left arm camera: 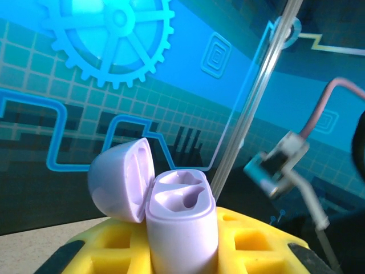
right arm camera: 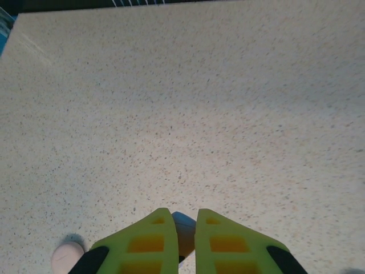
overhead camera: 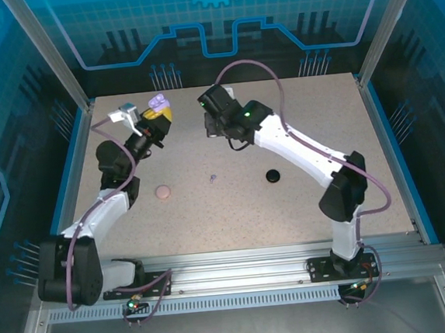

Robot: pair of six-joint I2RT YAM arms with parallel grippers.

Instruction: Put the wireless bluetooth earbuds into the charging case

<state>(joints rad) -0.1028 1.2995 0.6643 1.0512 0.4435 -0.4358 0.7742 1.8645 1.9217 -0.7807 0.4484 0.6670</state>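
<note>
My left gripper (overhead camera: 158, 116) is raised at the back left and shut on a lavender charging case (overhead camera: 156, 104). In the left wrist view the case (left arm camera: 181, 228) stands upright between the yellow fingers (left arm camera: 268, 245), its lid (left arm camera: 121, 181) swung open to the left; both wells look empty. My right gripper (overhead camera: 212, 119) hovers to the right of the case, apart from it. Its fingers (right arm camera: 145, 245) are shut on a small pale earbud (right arm camera: 183, 231). Another tiny lavender earbud (overhead camera: 213, 178) lies on the table.
A pink round case (overhead camera: 162, 193) and a black round case (overhead camera: 273, 176) lie shut mid-table; the pink case (right arm camera: 67, 255) shows below the left gripper. The speckled table (overhead camera: 296, 121) is walled by blue and black patterned panels and posts (left arm camera: 256, 108).
</note>
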